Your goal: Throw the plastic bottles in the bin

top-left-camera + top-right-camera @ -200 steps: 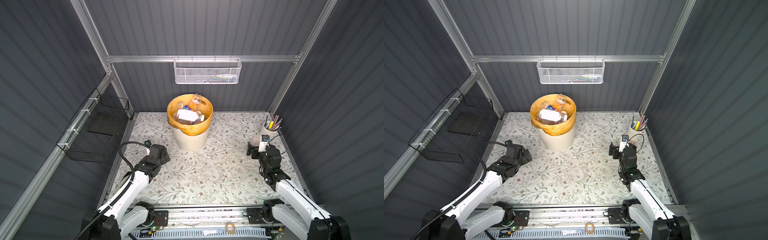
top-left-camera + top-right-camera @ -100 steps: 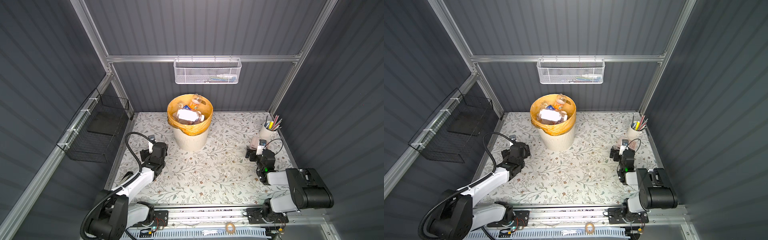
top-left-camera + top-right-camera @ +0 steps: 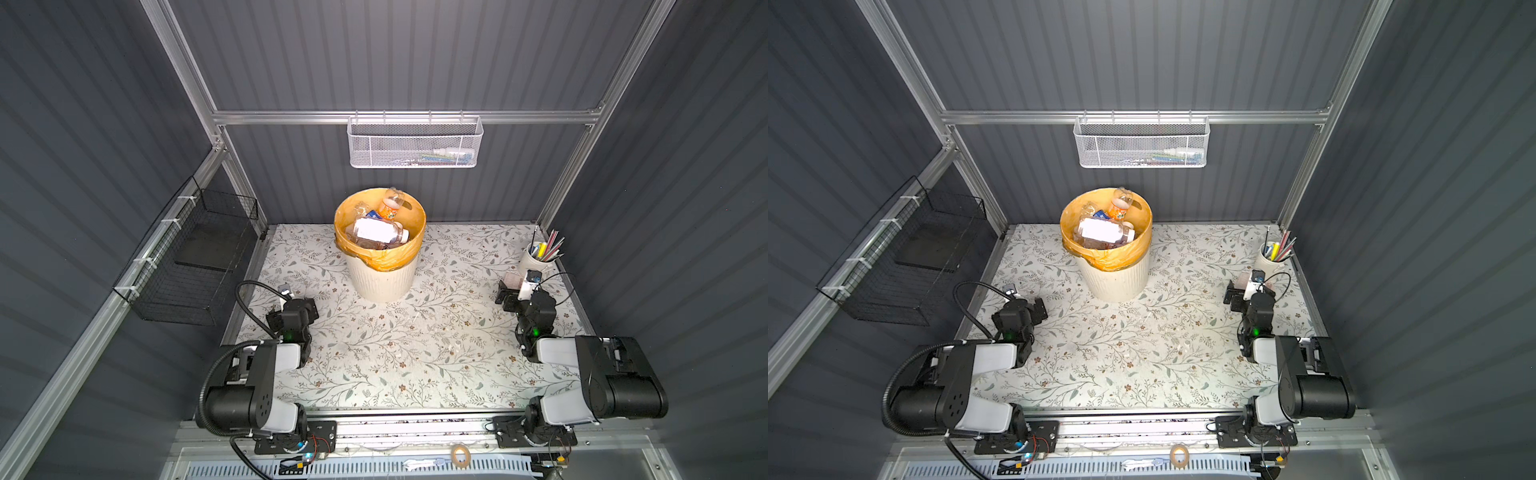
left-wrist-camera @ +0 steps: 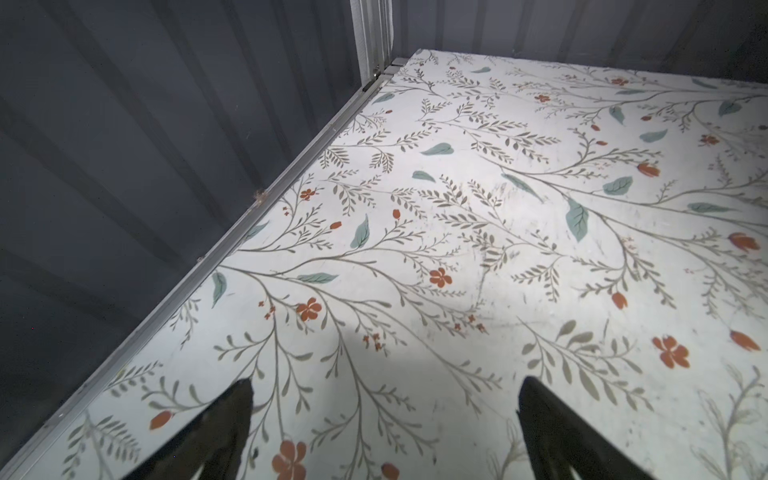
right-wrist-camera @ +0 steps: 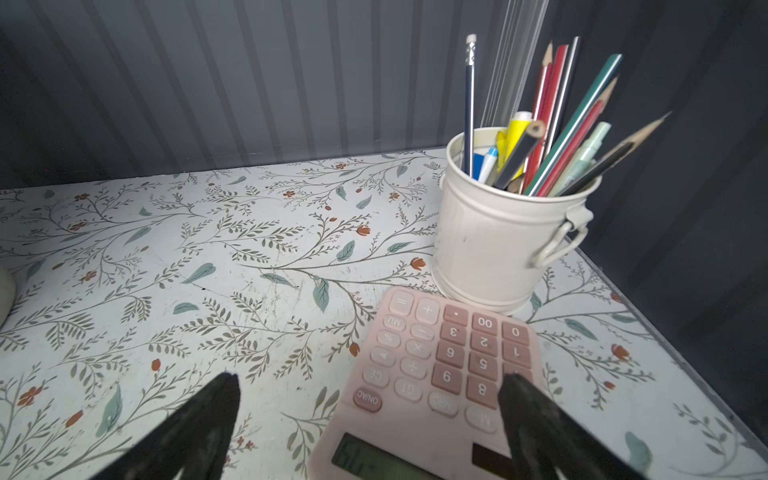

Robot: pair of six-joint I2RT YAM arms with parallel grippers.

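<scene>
The floral bench (image 3: 415,365) shows no loose bottle in both top views, and the cream ribbed bin (image 3: 382,278) at its back middle holds the plastic bottles (image 3: 376,232) heaped to the orange-lined rim, so the job looks done and the step in hand is parking. Do it well by settling both arms low, clear of the bin: the left tool (image 4: 382,399) gapes wide and empty over bare bench, the right tool (image 5: 370,382) equally wide and empty just above the pink calculator (image 5: 436,365) beside the pencil cup (image 5: 498,232), neither of which it should nudge
</scene>
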